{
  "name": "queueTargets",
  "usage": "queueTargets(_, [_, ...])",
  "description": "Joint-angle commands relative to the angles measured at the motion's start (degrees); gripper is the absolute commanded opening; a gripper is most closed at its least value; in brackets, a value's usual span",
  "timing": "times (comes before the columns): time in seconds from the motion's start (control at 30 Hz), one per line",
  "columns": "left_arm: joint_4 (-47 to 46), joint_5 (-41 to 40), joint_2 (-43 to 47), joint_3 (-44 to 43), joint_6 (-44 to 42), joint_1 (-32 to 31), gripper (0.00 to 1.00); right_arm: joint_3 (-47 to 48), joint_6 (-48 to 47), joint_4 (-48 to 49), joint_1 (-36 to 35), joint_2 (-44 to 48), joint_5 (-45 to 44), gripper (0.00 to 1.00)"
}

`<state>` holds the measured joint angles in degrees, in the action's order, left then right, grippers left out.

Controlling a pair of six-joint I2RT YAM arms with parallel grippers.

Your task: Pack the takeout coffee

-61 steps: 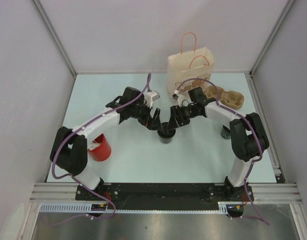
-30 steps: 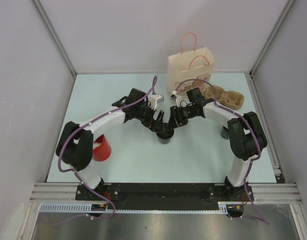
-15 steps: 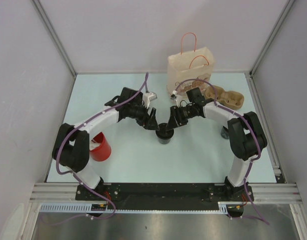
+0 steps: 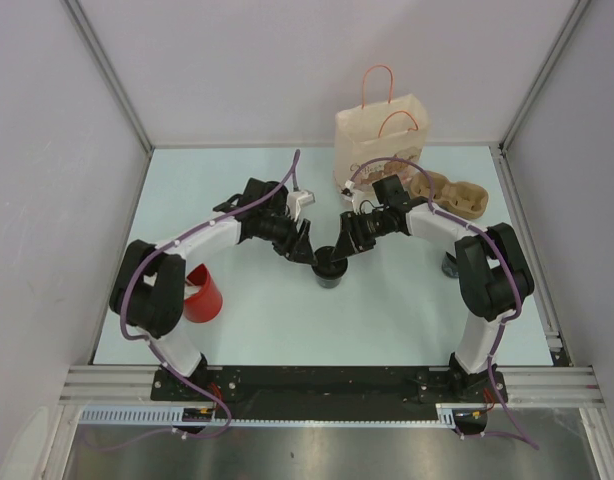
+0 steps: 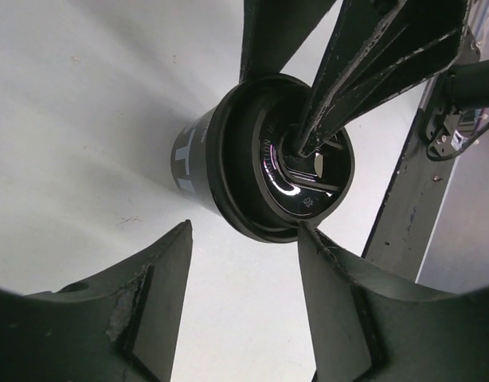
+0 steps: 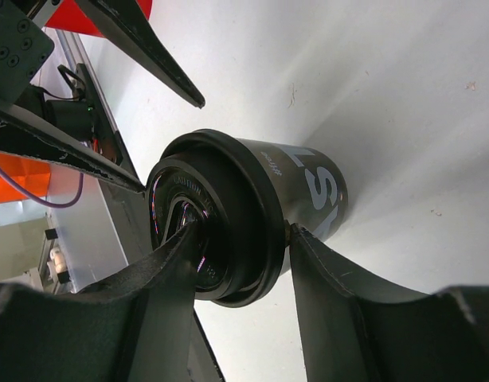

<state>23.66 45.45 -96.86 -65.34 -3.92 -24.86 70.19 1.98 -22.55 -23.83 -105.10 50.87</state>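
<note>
Showing big white letters on the side of the dark cup, partly hidden and reading roughly "LS" in the right wrist view, with a "T"-like stroke in the left wrist view. Carrying small white print just under the rim, too small to read. Bearing raised lettering round the lid, only "ION" coming through. Wearing a brown print on the paper bag, too blurred to read.

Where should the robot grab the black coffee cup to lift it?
Probably around the round wall of the coffee cup, just under the lid, coming from the left arm's side, where the left gripper is closing. The cup stands upright, and the wider lid rim should stop it slipping down.
</note>
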Motion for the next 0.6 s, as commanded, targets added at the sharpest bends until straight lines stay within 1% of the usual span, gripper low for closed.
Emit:
queueTargets(0.0, [-0.46, 2.8, -1.14, 0.48, -1.27, 1.22, 0.59, -0.06, -1.27, -0.92, -0.77, -1.95, -4.2, 0.5])
queueTargets(0.1, [-0.28, 3.33, -2.19, -0.05, -1.09, 1.48, 0.55, -0.06, -1.27, -0.92, -0.95, -1.86, -4.29, 0.5])
queueTargets(0.3, [-0.37, 4.91, -4.21, -0.14, -0.12, 2.97, 0.51, -0.06, -1.27, -0.92, -1.04, -1.78, -4.2, 0.5])
queueTargets(0.57, [-0.98, 6.58, -5.44, -0.49, 1.28, 3.68, 0.5, -0.06, -1.45, -1.1, -1.21, -1.86, -4.47, 0.5])
